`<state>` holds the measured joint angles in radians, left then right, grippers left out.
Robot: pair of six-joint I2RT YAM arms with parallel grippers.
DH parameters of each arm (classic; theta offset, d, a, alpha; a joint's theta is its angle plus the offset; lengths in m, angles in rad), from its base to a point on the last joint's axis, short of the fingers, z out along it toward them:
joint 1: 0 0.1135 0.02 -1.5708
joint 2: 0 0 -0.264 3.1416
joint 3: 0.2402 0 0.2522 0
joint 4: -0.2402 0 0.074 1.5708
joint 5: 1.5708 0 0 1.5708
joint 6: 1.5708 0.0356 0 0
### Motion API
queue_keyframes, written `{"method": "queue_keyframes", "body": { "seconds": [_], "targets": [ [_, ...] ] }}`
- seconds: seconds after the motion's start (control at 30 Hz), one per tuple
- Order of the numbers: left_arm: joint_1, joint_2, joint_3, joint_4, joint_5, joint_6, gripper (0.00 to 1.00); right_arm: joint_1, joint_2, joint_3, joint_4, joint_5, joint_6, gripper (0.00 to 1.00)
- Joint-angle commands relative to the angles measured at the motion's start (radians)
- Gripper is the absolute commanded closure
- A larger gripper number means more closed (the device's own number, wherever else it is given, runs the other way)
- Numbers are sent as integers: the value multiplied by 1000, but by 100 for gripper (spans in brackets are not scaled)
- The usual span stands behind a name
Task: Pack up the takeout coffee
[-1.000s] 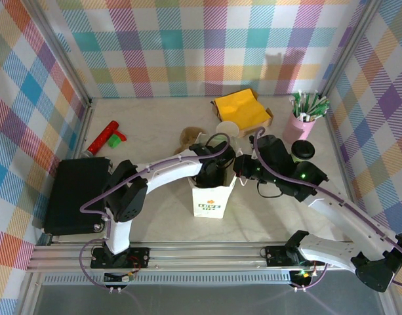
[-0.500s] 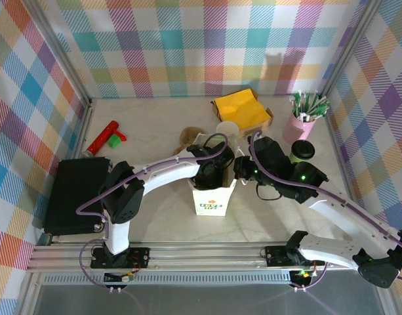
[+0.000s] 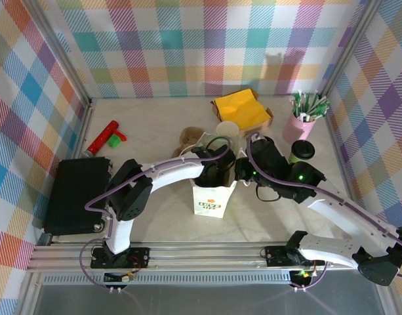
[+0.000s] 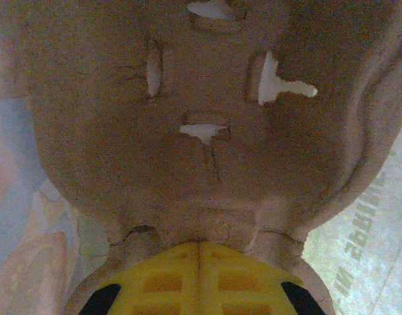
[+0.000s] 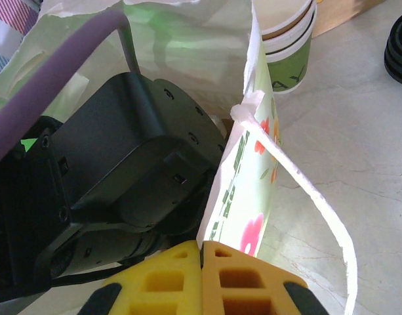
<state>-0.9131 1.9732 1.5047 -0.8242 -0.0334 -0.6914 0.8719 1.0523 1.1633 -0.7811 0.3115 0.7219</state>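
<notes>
- Your left arm reaches down into the paper bag (image 3: 210, 203). The left gripper (image 4: 199, 246) has its fingers pressed together at the edge of a brown pulp carrier (image 4: 201, 98).
- Your right gripper (image 5: 201, 246) pinches the bag's rim.
- The takeout coffee (image 3: 301, 152), cream over green and lidded in black, stands upright outside the bag, just beside the pink cup (image 3: 298, 128).

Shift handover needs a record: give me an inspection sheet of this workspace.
Surface: pale marble-look table, no spills seen.
Job's things: cream-and-green paper cup with black lid stands outside white printed paper bag.
Clutter: stack of lidless cups, pink cup of sticks, yellow napkins, red cylinder, black case.
Tools: left tool shut, against brown pulp tray; right tool shut on bag rim.
Cables: purple cables along arms.
Surroundings: checked walls.
</notes>
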Motion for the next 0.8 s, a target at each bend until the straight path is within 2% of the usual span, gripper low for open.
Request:
{"method": "queue_keyframes", "body": {
  "seconds": [0.0, 0.77],
  "targets": [
    [-2, 39, -19, -25, 19, 5, 100, 10, -6, 39, -30, 30, -7, 94],
    [-9, 81, -52, 19, 62, -2, 100, 48, -8, 98, -60, 55, -33, 94]
  ]
}}
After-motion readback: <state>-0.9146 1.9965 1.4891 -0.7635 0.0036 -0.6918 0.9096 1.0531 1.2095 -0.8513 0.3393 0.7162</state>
